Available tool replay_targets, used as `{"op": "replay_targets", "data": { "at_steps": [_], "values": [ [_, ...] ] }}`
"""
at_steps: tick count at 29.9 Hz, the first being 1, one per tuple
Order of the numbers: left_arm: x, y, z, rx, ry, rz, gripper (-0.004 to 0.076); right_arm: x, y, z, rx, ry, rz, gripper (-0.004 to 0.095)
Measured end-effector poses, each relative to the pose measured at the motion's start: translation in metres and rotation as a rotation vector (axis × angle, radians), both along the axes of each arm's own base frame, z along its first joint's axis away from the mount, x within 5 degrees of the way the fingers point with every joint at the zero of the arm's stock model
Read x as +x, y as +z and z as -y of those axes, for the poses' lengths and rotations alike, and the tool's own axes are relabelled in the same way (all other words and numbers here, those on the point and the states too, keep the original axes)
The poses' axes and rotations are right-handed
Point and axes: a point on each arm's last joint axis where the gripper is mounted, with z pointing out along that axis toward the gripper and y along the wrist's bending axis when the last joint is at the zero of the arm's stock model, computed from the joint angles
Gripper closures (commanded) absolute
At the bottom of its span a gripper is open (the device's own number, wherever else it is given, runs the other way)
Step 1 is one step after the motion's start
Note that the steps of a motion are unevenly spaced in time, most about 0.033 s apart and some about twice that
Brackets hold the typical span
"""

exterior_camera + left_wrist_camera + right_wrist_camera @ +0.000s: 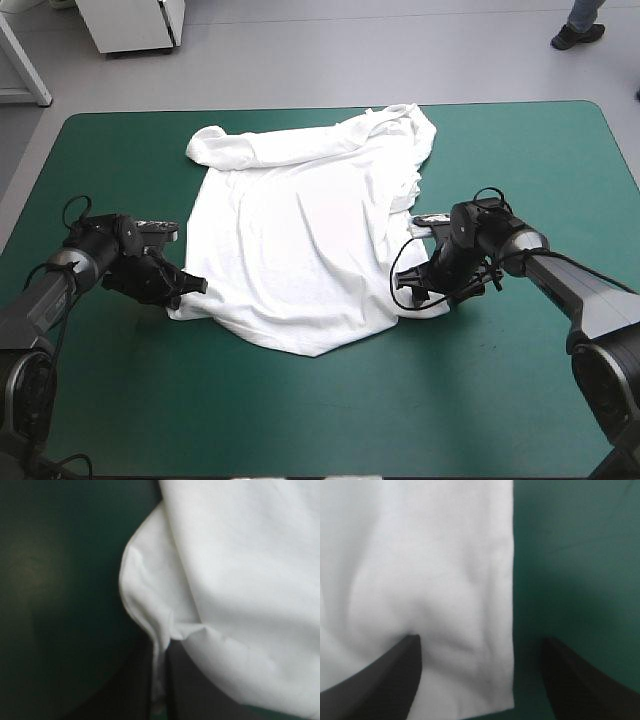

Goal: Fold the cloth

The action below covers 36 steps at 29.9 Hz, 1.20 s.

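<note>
The white T-shirt (300, 230) lies spread on the table, its far end bunched and rumpled. My left gripper (190, 287) is at the shirt's near-left corner. In the left wrist view the gripper (160, 680) is shut on a pinched fold of the T-shirt (240, 580). My right gripper (405, 290) sits low at the shirt's near-right corner. In the right wrist view it (481, 639) stands open. One finger (395, 675) rests over the T-shirt (420, 570), the other over bare cover, and the shirt's straight hem runs between them.
The teal-green cover (500, 400) stretches out on both sides of the shirt and in front of it, up to the table's near edge.
</note>
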Motion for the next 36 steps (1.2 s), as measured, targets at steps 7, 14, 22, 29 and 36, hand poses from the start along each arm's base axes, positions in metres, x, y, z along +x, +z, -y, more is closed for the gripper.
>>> {"op": "replay_targets", "data": {
  "at_steps": [7, 14, 22, 29, 36],
  "values": [
    [0.000, 0.000, 0.000, 0.000, 0.001, 0.004, 0.0730, 0.000, -0.001, -0.001, -0.062, 0.043, 0.004, 0.0868],
    [-0.002, 0.016, -0.001, 0.006, -0.002, 0.066, 0.0731, -0.008, 0.018, -0.011, 0.021, 0.041, 0.071, 0.0923],
    [0.001, 0.131, 0.001, -0.005, -0.020, 0.353, 0.0733, -0.015, 0.133, -0.006, 0.118, 0.043, 0.399, 0.0923],
    [-0.028, 0.267, 0.001, -0.007, -0.041, 0.695, 0.0733, -0.040, 0.260, 0.013, 0.127, 0.025, 0.696, 0.0923],
    [-0.080, 0.374, 0.000, -0.005, -0.045, 1.075, 0.0733, -0.093, 0.371, 0.044, 0.175, -0.049, 1.073, 0.0922]
  ]
}}
